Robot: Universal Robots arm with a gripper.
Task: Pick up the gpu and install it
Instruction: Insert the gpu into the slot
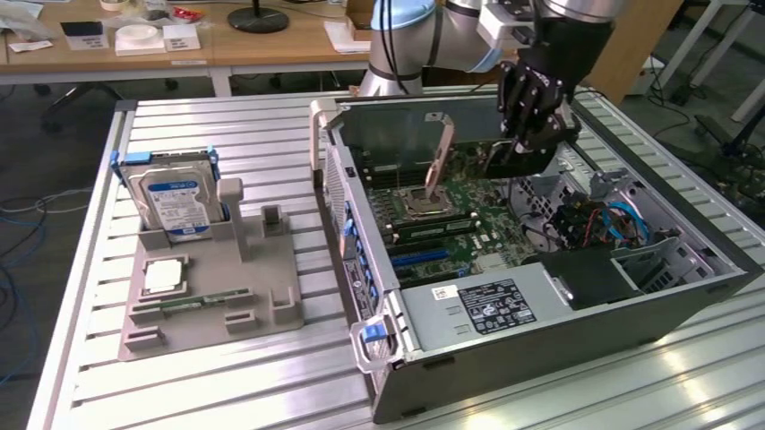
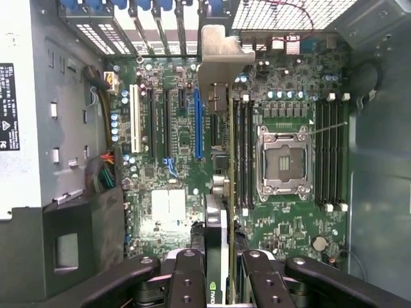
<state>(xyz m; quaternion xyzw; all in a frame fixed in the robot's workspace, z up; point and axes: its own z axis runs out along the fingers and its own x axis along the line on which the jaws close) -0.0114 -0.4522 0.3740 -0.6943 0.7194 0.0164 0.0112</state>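
While the gripper point(image 1: 524, 148) hangs over the open computer case point(image 1: 669, 300), its jaws clamp the gpu point(image 2: 218, 218) edge-down between them, so its edge faces the motherboard point(image 2: 170, 205) slots beneath.

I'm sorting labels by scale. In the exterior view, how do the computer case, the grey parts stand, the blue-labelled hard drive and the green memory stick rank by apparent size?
Largest to smallest:
1. computer case
2. grey parts stand
3. hard drive
4. memory stick
No close calls.
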